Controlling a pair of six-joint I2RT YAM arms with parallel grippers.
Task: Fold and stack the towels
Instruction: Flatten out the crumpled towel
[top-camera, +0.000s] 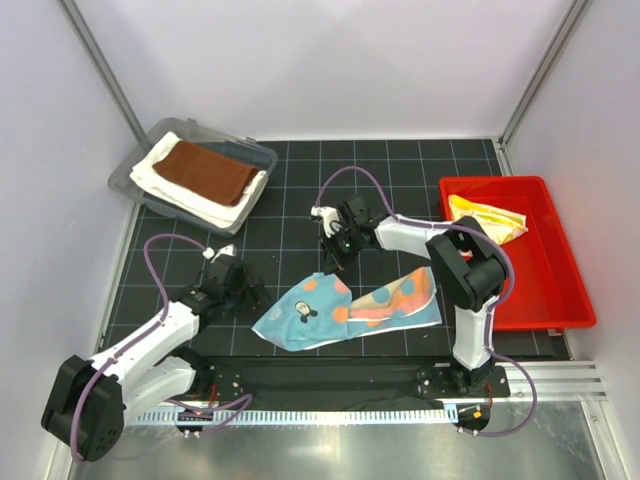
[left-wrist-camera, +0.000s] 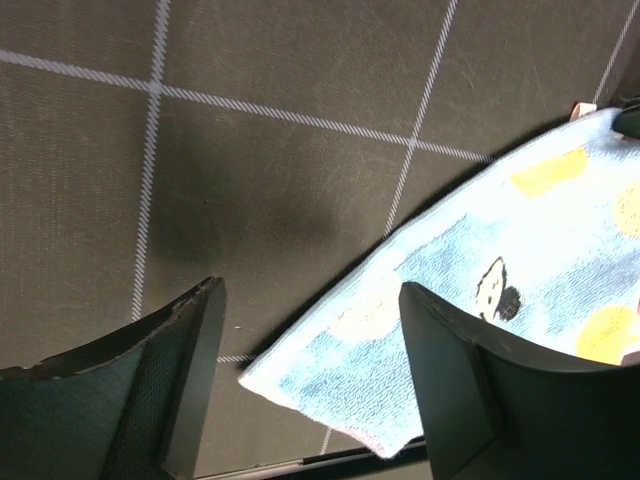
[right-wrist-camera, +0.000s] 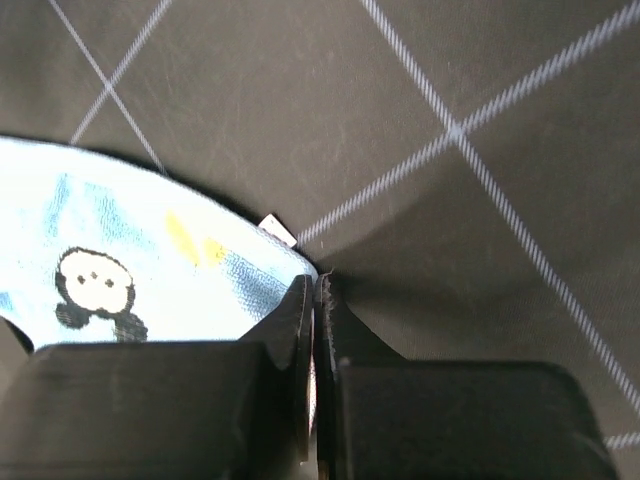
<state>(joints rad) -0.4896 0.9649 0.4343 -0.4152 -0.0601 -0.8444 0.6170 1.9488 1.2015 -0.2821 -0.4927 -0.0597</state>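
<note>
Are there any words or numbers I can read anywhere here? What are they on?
None can be read.
The light-blue towel shows only dots and a little cartoon face, no letters.
Its small white tag is too small to read.

Towels: four. One cream-white towel (top-camera: 152, 172) and one rust-brown towel (top-camera: 205, 172) at upper left, one dotted light-blue towel (top-camera: 350, 308) at centre, one yellow towel (top-camera: 487, 217) at right.

Containers: two, a grey tray (top-camera: 225, 135) and a red bin (top-camera: 540, 280).

Robot arms: two, a left arm (top-camera: 150, 335) and a right arm (top-camera: 472, 330).
</note>
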